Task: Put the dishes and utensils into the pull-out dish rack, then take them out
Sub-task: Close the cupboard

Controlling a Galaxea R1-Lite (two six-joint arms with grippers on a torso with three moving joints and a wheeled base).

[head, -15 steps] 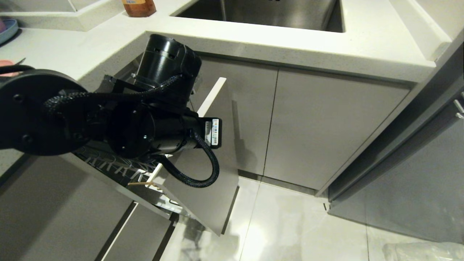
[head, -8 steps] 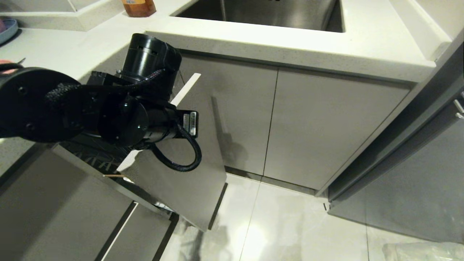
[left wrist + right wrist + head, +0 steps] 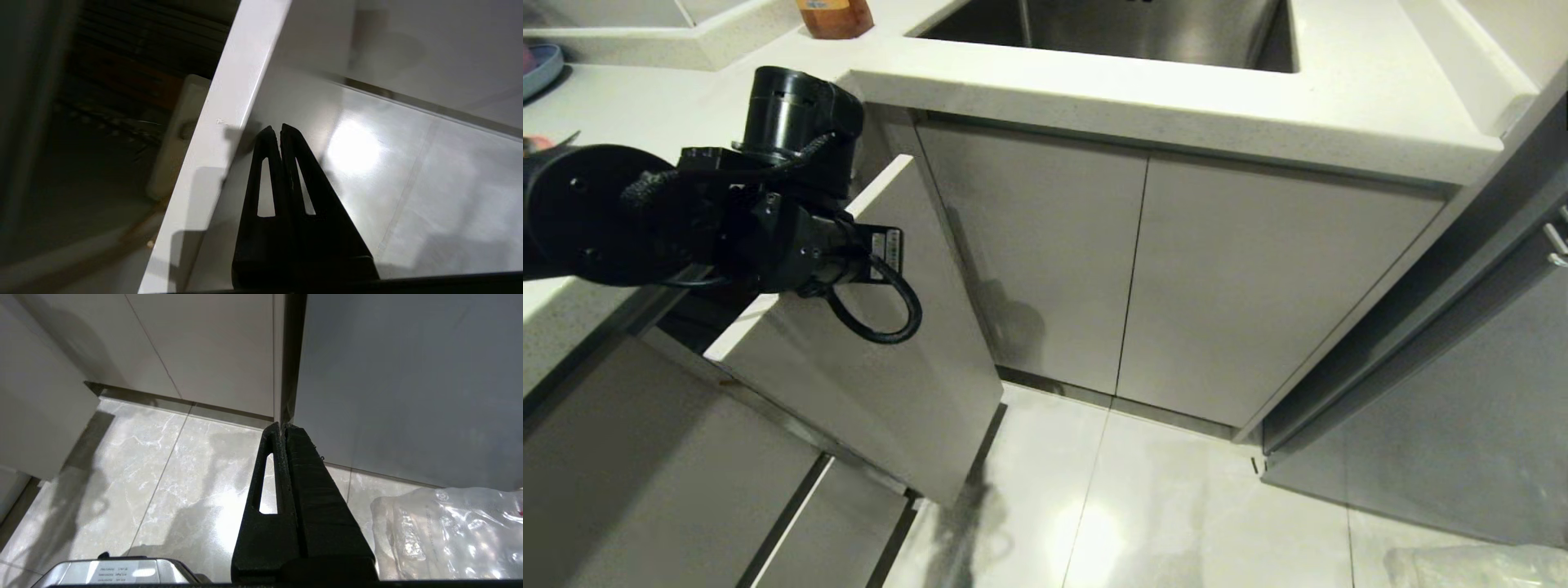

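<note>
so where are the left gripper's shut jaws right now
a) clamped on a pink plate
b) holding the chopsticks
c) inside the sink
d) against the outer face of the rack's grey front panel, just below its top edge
d: in the left wrist view the left gripper, jaws together and empty, sits against the front panel of the pull-out dish rack, just outside its top edge.

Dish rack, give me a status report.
Left gripper shut, empty, against front panel. Dish rack nearly closed. Right gripper shut, parked over floor. Nothing blocking.
</note>
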